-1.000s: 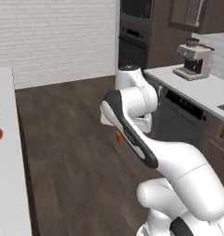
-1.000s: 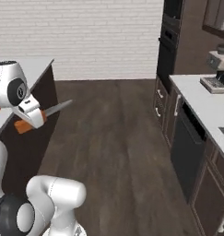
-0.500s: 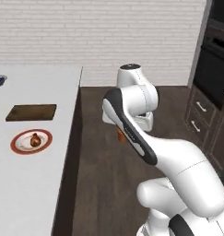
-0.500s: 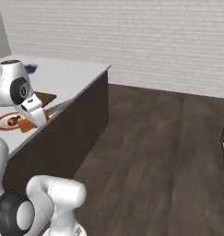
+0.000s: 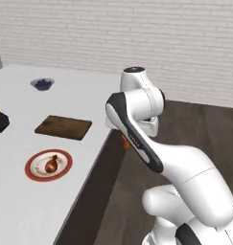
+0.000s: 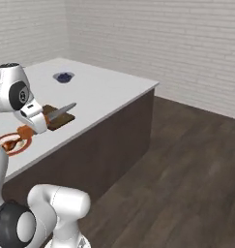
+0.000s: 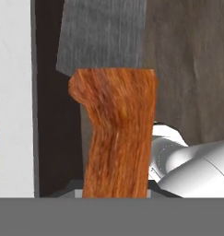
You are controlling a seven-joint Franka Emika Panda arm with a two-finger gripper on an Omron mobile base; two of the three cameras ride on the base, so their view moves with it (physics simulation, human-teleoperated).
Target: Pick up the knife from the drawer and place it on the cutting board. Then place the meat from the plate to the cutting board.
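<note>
Claw [image 6: 37, 121] shut tight on the knife [image 6: 56, 114] beside the table [image 5: 79, 91], with meat [image 5: 51, 163] on the plate [image 5: 32, 171] near the cutting board [image 5: 63, 127].

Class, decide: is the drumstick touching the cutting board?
Apart. In the left base view the drumstick sits on the plate, with bare white counter between the plate and the cutting board.

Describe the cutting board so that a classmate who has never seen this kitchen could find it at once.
Look at the long white counter. Between the small grey bowl and the red-rimmed plate lies the cutting board. It is the one flat, dark brown wooden rectangle there; its neighbours are round.
</note>
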